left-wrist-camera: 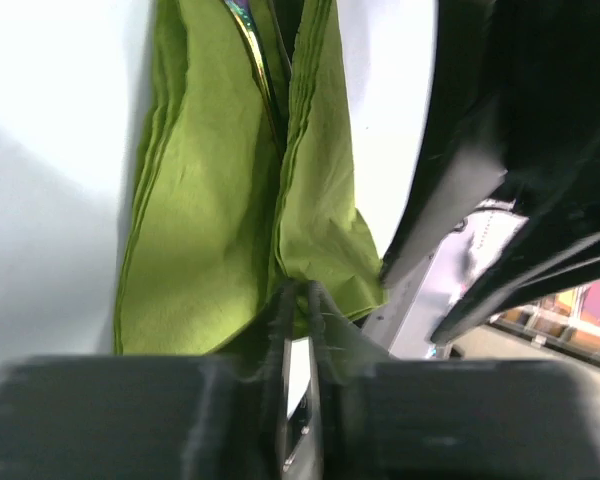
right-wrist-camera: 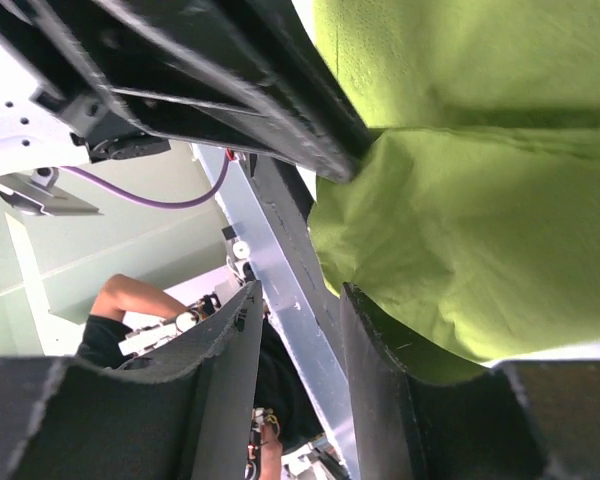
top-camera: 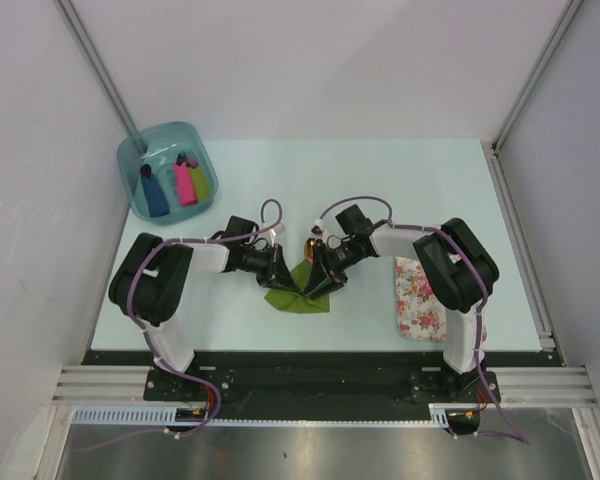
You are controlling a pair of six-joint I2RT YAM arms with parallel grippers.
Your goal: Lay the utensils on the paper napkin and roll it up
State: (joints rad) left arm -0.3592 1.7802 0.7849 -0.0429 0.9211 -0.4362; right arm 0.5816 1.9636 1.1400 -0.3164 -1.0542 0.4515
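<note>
The olive-green paper napkin (top-camera: 302,299) lies folded up at the table's middle front, between both grippers. In the left wrist view the napkin (left-wrist-camera: 200,200) stands in two thick folds, and a thin shiny sliver of a utensil (left-wrist-camera: 250,45) shows in the crease; the rest of the utensils is hidden. My left gripper (top-camera: 283,279) is shut on the napkin's near edge (left-wrist-camera: 302,296). My right gripper (top-camera: 320,281) is open (right-wrist-camera: 300,300). Its right finger (right-wrist-camera: 375,350) rests against the napkin (right-wrist-camera: 460,230), with nothing between the fingers.
A blue bowl (top-camera: 140,160) at the back left holds blue, pink and lime rolls (top-camera: 185,181). The white flowered mat (top-camera: 414,296) lies at the front right, partly under the right arm. The table's front edge is a short way in front of the napkin.
</note>
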